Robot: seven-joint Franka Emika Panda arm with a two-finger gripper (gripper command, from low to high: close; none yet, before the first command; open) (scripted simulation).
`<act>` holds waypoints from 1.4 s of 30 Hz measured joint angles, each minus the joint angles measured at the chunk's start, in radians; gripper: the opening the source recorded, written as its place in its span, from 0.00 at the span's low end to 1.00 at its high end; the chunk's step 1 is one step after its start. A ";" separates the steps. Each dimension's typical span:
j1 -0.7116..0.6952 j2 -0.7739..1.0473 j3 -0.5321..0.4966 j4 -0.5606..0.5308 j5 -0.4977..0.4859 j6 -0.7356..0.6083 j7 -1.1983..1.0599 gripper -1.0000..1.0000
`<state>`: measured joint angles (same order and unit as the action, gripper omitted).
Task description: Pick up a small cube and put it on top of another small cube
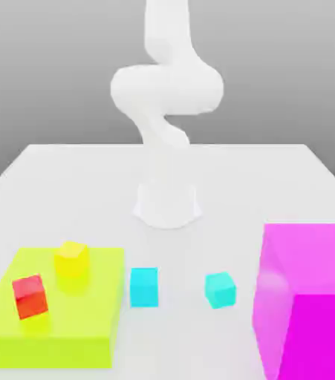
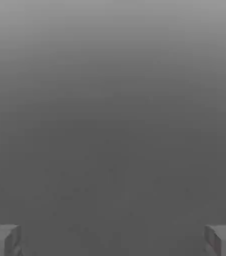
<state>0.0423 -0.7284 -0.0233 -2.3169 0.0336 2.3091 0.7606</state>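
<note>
gripper [image 2: 113,240] fingers wide apart, empty | turquoise cube [image 1: 220,289] near table's front edge | risk: we grab the bluer cyan cube [image 1: 144,286] beside it

No text, label, brand, number or sign can be read anywhere in either view. The faces of the turquoise cube [image 1: 220,289] at lower centre, the magenta block [image 1: 307,297] at lower right and the lime slab [image 1: 55,312] at lower left are plain and unmarked.
</note>
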 joint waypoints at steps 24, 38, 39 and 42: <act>0.219 0.687 0.055 -0.535 -0.066 0.396 -0.069 0.50; 0.264 0.986 0.025 -0.563 -0.064 0.829 0.090 0.00; 0.264 0.986 0.025 -0.563 -0.065 0.829 0.090 0.00; 0.263 0.986 0.025 -0.563 -0.068 0.829 0.093 0.00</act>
<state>0.3056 0.2580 0.0020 -2.8804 -0.0340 3.1385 0.8536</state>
